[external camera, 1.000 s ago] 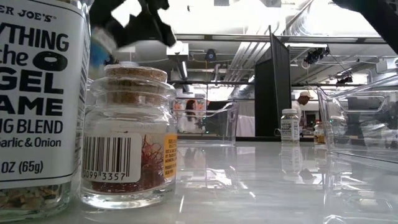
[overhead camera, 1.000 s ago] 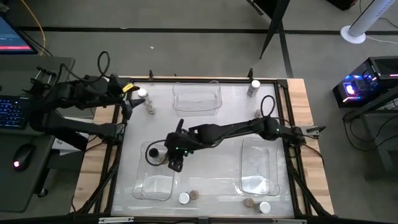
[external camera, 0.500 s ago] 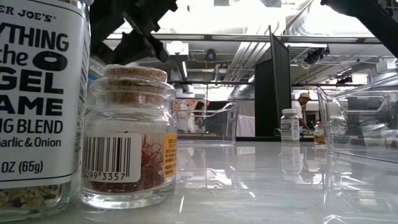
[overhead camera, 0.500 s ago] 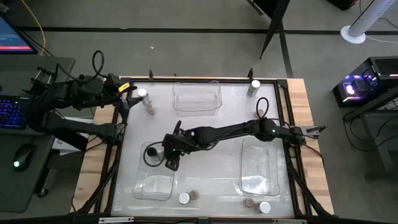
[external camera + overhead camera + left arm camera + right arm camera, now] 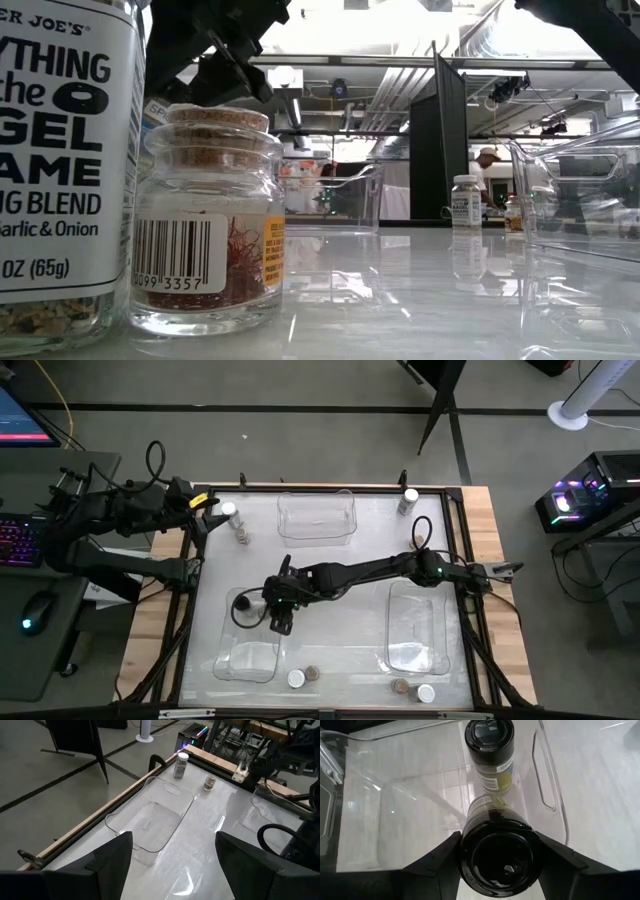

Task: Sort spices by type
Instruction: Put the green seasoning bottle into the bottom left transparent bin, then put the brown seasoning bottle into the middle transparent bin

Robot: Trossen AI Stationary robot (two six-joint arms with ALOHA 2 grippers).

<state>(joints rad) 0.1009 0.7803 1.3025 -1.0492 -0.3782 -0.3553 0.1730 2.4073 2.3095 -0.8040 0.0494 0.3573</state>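
My right gripper (image 5: 281, 622) (image 5: 500, 855) reaches to the clear bin (image 5: 252, 658) at the near left and is shut on a black-lidded spice jar (image 5: 500, 851) over it. Another black-lidded jar (image 5: 489, 737) (image 5: 247, 603) stands on its base in that bin. My left gripper (image 5: 208, 510) (image 5: 172, 870) is open and empty at the far left, beside a white-lidded jar (image 5: 229, 510) and a tan-lidded jar (image 5: 242, 532). More jars stand near the front edge (image 5: 296, 678) (image 5: 313, 673) (image 5: 400, 685) (image 5: 425, 693) and at the far right (image 5: 409, 497). My right gripper pinches the jar between its two fingers (image 5: 445, 857) at the sides of its black lid end (image 5: 470, 827). The fingers come from above, pointing down. The jar hangs upright below them over the bin floor; whether its base touches the floor, I cannot tell.
A second clear bin (image 5: 316, 518) stands at the far middle and a third (image 5: 418, 625) at the near right. In the low view a large white-labelled jar (image 5: 60, 160) and a cork-topped jar (image 5: 208, 220) stand close to the front edge.
My right gripper has gone down a little with the black-lidded jar, which stays upright in the hold. My left arm has turned its gripper slightly, almost in place.
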